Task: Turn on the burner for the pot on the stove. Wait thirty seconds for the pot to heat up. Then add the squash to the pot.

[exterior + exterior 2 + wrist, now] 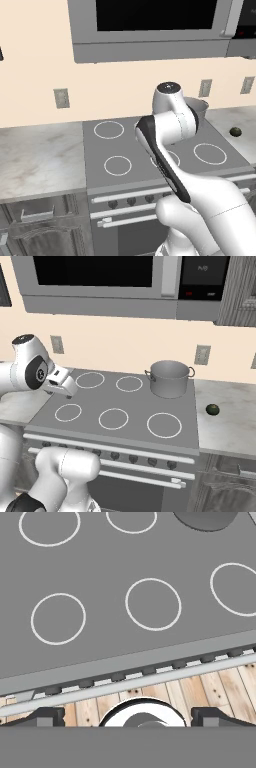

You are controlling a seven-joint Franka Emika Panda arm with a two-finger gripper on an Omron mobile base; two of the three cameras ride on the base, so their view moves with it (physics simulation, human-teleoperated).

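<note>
- Two-finger dark gripper point(128, 716) at bottom of hand view: fingers wide apart, holding nothing, touching nothing, above dark grey flat-top stove point(100, 567).
- Plain grey metal pot point(169, 378) on back right burner ring, right of centre in right base view.
- Small dark green squash point(212, 409) on marble counter point(227, 421), right of stove, well apart from pot.
</note>
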